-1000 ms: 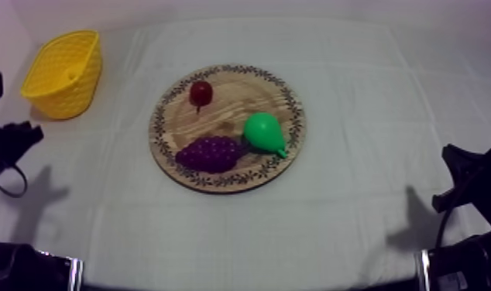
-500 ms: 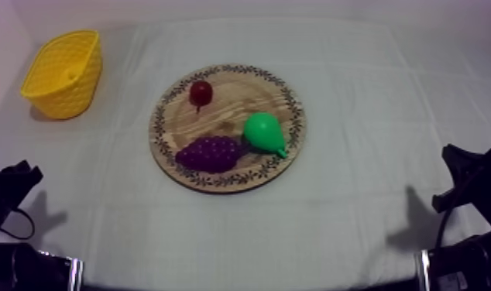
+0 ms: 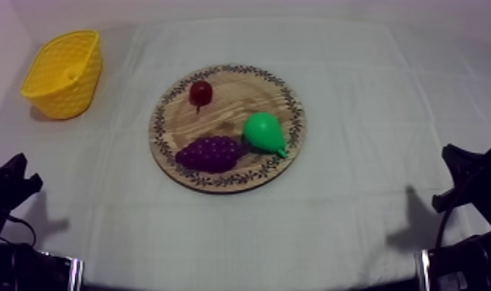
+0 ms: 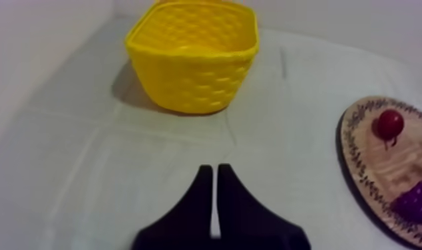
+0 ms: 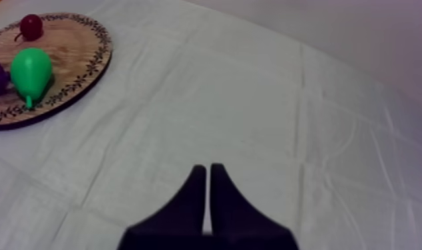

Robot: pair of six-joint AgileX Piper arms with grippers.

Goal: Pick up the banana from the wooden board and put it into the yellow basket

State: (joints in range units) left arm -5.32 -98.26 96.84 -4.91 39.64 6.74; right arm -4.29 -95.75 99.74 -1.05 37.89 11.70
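Observation:
The round wooden board (image 3: 227, 176) lies mid-table and carries a small red fruit (image 3: 200, 93), a bunch of purple grapes (image 3: 210, 153) and a green pear (image 3: 263, 133). The yellow basket (image 3: 63, 73) stands at the far left corner. What lies inside it I cannot tell. My left gripper (image 3: 18, 179) hangs low at the left edge, well short of the basket (image 4: 194, 56), its fingers (image 4: 204, 193) shut on nothing over bare cloth. My right gripper (image 3: 452, 178) rests low at the right edge, shut (image 5: 208, 169), far from the board (image 5: 87, 70).
Grey-white cloth with fold lines covers the whole table. Bare cloth lies between basket and board (image 4: 360, 173), and to the right of the board. The pear (image 5: 30, 72) and the red fruit (image 5: 31, 26) lie on the board beyond my right gripper.
My left arm has drawn back from beside the basket toward the table's lower left edge. The right arm and the fruit on the board have not moved.

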